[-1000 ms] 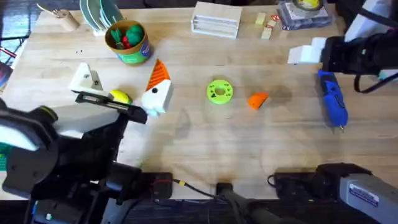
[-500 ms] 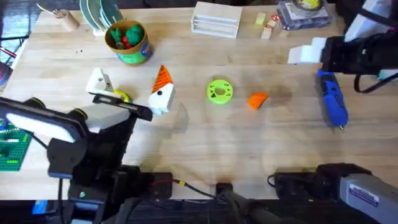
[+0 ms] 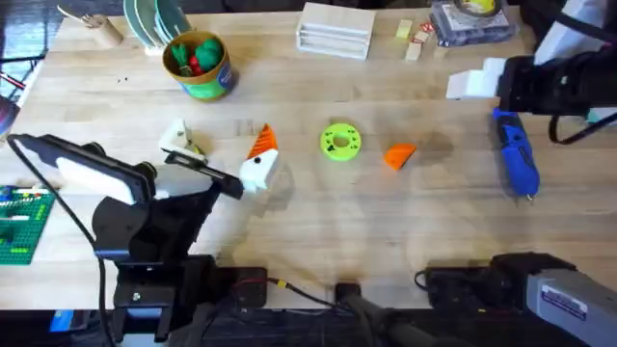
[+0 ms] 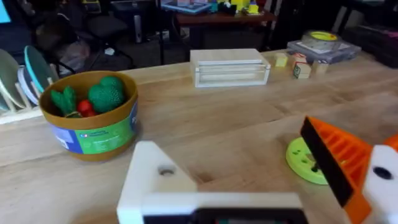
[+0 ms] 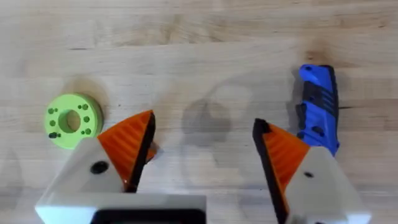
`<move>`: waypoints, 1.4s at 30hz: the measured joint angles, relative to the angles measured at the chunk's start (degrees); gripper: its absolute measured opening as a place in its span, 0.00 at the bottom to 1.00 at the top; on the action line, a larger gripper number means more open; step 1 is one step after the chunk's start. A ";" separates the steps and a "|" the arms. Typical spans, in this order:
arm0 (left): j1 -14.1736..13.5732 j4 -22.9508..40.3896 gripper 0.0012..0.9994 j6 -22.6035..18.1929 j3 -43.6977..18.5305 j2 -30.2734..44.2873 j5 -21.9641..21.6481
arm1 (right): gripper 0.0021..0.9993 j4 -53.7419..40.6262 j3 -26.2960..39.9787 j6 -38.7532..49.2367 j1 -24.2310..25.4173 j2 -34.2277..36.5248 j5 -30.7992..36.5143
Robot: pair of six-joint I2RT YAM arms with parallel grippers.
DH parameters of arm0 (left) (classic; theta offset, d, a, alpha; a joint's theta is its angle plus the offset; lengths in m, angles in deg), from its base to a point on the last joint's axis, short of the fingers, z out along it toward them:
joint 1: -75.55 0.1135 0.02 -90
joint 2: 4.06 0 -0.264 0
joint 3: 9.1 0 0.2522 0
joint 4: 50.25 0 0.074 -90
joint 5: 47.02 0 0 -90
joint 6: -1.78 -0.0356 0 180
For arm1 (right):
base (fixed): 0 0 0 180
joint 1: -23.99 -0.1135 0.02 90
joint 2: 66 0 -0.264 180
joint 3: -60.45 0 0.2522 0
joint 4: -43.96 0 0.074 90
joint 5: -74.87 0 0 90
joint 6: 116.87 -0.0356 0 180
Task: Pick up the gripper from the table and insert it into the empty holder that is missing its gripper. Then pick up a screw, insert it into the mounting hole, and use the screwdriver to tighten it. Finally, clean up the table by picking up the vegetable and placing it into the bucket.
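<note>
The loose orange gripper (image 3: pixel 398 154) lies on the table right of a flat green disc (image 3: pixel 339 142). My left gripper (image 3: pixel 220 152) stands open near the table's left middle. One of its fingers is the bare white holder (image 3: pixel 178 140) (image 4: pixel 155 180); the other carries an orange fin (image 3: pixel 261 145) (image 4: pixel 336 155). The vegetable is hidden under this gripper. The bucket (image 3: pixel 198 65) (image 4: pixel 93 121) stands at the far left, holding green and red toy pieces. At the right lies the blue screwdriver (image 3: pixel 516 159) (image 5: pixel 317 115), with my right gripper (image 3: pixel 479 79) (image 5: pixel 204 121) open above and beyond it.
A clear box (image 3: pixel 335 29) stands at the back middle, small blocks (image 3: pixel 415 40) to its right, and a plate rack (image 3: pixel 154 19) at the back left. A green brick plate (image 3: pixel 19 226) lies at the left edge. Bare wood spans the front middle.
My left arm has swung right and forward, carrying its open gripper toward the middle; the yellow vegetable seen between its fingers before is now covered. The right arm has not moved.
</note>
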 joint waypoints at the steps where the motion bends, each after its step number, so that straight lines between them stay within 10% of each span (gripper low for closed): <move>1: 0.02 0.01 0.99 -0.01 0.00 0.00 0.55 | 0.99 -0.02 0.00 0.00 0.00 -0.02 0.00; 35: 0.00 -0.05 0.99 0.00 0.00 0.00 3.34 | 0.99 -0.02 0.00 0.00 0.00 -0.02 0.00; 42: 0.00 -0.03 0.99 0.00 0.00 0.01 11.80 | 0.99 -0.01 0.00 0.00 0.00 -0.02 0.00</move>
